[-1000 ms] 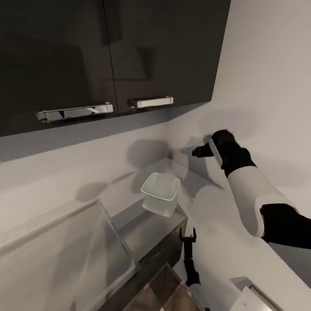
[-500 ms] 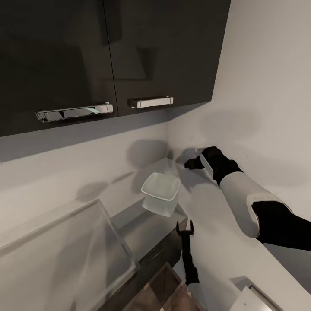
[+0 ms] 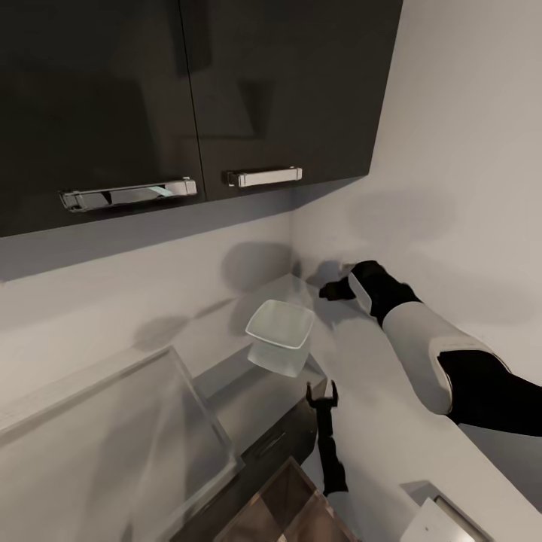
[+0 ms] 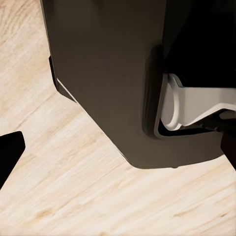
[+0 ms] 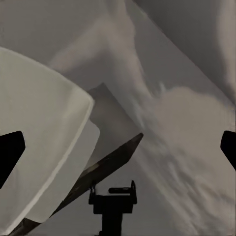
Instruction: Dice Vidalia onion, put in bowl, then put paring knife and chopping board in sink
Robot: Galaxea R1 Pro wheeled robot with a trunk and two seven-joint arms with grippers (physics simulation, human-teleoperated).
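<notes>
While the bowl (image 3: 280,328) sits on the worktop (image 3: 248,399), the right end effector (image 3: 328,290) hovers nearby, spread wide; the left end effector (image 3: 321,392) is also open.

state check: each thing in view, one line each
bowl: upright on the countertop, looks empty
upper cabinet doors: both closed
right gripper: raised beside the wall past the bowl, open in its wrist view, holding nothing
left gripper: low by the countertop's end, fingers apart, holding nothing
</notes>
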